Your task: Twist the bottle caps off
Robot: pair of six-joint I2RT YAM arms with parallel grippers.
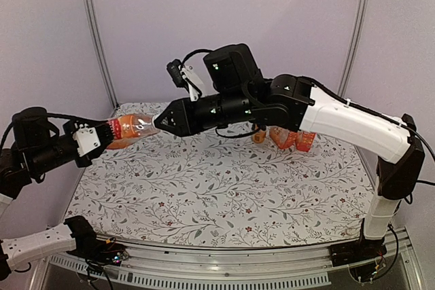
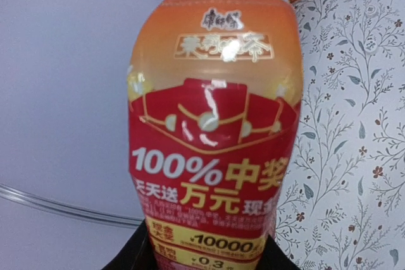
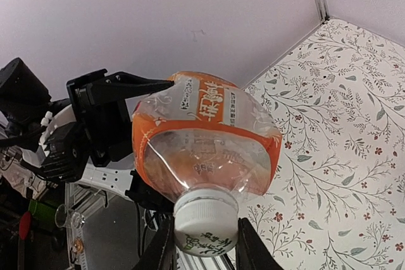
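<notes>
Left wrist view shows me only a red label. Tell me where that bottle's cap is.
Observer: The white cap sits between the right gripper's fingers, which press both its sides.
Operator: Confirm the bottle is off the table.
Observer: Yes, the left gripper holds the red-labelled bottle horizontal, above the floral tablecloth.
Operator: Report anything else on the table.
Observer: Other orange bottles show at the far side, partly hidden behind the right arm.

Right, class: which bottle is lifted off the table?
The red-labelled bottle, held sideways between the left gripper and the right gripper, which pinches its white cap. The other bottles sit on the table behind the right arm.
</notes>
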